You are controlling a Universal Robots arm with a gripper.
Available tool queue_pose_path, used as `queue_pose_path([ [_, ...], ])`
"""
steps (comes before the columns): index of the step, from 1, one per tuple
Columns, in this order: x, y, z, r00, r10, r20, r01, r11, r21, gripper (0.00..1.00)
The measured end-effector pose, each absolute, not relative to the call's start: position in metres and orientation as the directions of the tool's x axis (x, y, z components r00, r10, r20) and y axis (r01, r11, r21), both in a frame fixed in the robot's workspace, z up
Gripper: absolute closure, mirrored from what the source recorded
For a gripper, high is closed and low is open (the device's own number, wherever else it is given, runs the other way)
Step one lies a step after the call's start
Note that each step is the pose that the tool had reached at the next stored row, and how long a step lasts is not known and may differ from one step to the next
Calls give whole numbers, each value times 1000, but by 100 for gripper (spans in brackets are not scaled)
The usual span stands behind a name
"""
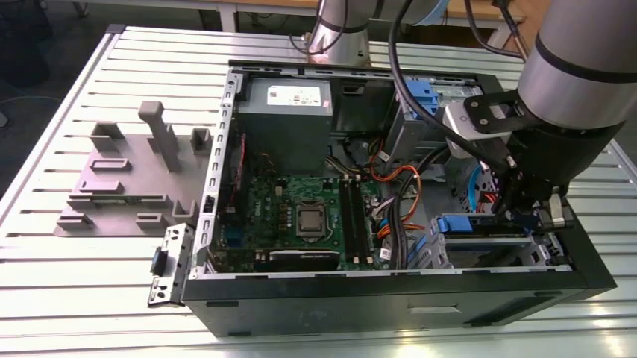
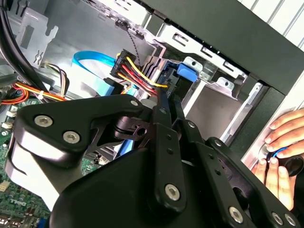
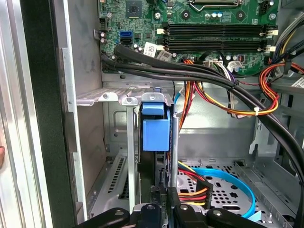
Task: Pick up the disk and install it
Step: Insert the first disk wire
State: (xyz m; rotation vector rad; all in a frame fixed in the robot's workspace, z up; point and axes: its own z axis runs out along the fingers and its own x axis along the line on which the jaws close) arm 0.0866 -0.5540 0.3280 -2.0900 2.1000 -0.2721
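Observation:
The disk (image 3: 156,124) stands edge-on in the metal drive bay (image 3: 102,97) at the case's front corner, its blue plastic rail end facing the first wrist camera. In the exterior view the disk (image 1: 468,223) shows as a blue-trimmed slab in the bay at the exterior view's lower right. My gripper (image 3: 164,209) reaches down into that bay with its black fingers (image 2: 164,109) closed on the disk's edge. In the exterior view the gripper (image 1: 527,218) is low inside the case beside the bay.
The open black computer case (image 1: 398,298) holds a green motherboard (image 1: 298,209), a grey power-supply box (image 1: 289,112) and bundles of coloured cables (image 3: 223,95). A blue flat cable (image 3: 237,183) loops near the bay. A hand (image 2: 280,156) rests outside the case wall. A grey fixture (image 1: 130,171) stands on the slatted table.

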Motion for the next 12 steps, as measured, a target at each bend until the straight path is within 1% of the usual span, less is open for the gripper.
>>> queue_pose_path([
  [12,86,-554,326,-6,-1000,10,-970,4,-244,83],
])
